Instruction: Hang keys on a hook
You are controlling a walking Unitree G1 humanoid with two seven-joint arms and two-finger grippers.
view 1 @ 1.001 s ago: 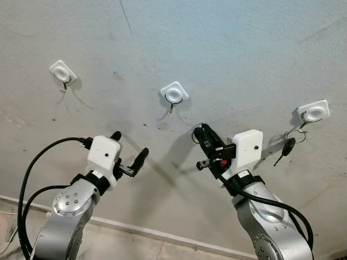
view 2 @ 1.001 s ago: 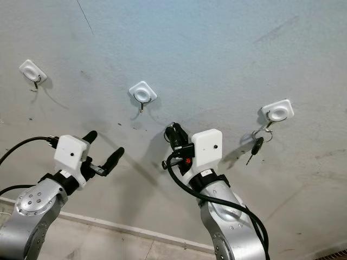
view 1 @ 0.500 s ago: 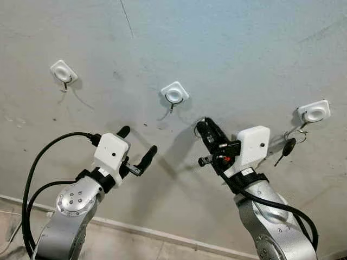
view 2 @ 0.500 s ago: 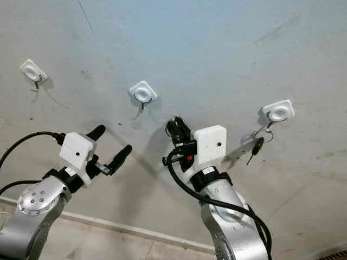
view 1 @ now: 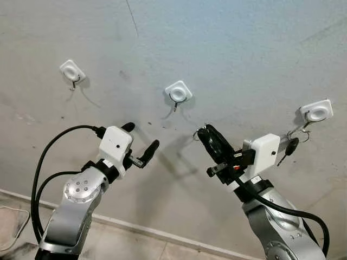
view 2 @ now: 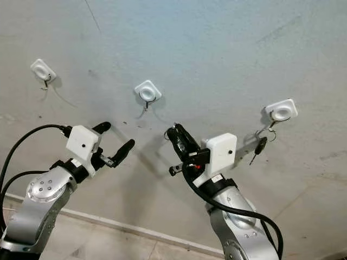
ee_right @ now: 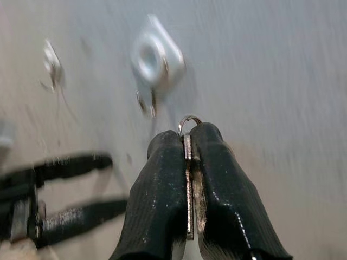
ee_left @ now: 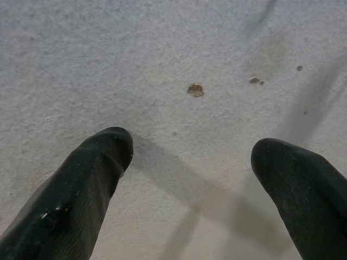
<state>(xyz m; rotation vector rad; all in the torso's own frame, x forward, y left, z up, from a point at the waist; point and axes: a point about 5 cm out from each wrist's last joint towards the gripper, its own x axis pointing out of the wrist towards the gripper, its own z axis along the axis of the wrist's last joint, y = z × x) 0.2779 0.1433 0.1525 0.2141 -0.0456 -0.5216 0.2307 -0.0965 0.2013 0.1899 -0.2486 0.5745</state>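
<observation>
Key [ee_right: 187, 179] is pinched flat btwn my right claw's [view 1: 207, 134] two black fingers [ee_right: 162, 200], shut tight on it, w/ the silver ring [ee_right: 188, 120] poking out past the tips. In the head view that ring shows as a small loop at the fingertips, close to the wall [view 1: 227, 49] but I can't tell if it touches. Middle hook [view 1: 178, 93] sits up and to the left of the tips, near, not reached yet; wrist cam has it blurry, just beyond the ring, white square pad w/ a small metal hook under it. Right arm angles up from lower right, white wrist box [view 1: 263, 154] behind the fingers. Far right: another hook [view 1: 316, 111] w/ a black-headed key set [view 1: 291, 145] hanging off it on rings. Far left hook [view 1: 72, 71] carries nothing. My left claw [view 1: 140, 143] is up near the wall too, lower left of the middle hook, fingers spread wide, holding nothing; its wrist cam looks at bare speckled wall w/ a few brown marks [ee_left: 195, 90] and both fingertips [ee_left: 108, 149] apart. Black cable [view 1: 46, 162] loops off the left arm. Floor edge and skirting [view 1: 152, 233] along the bottom.
</observation>
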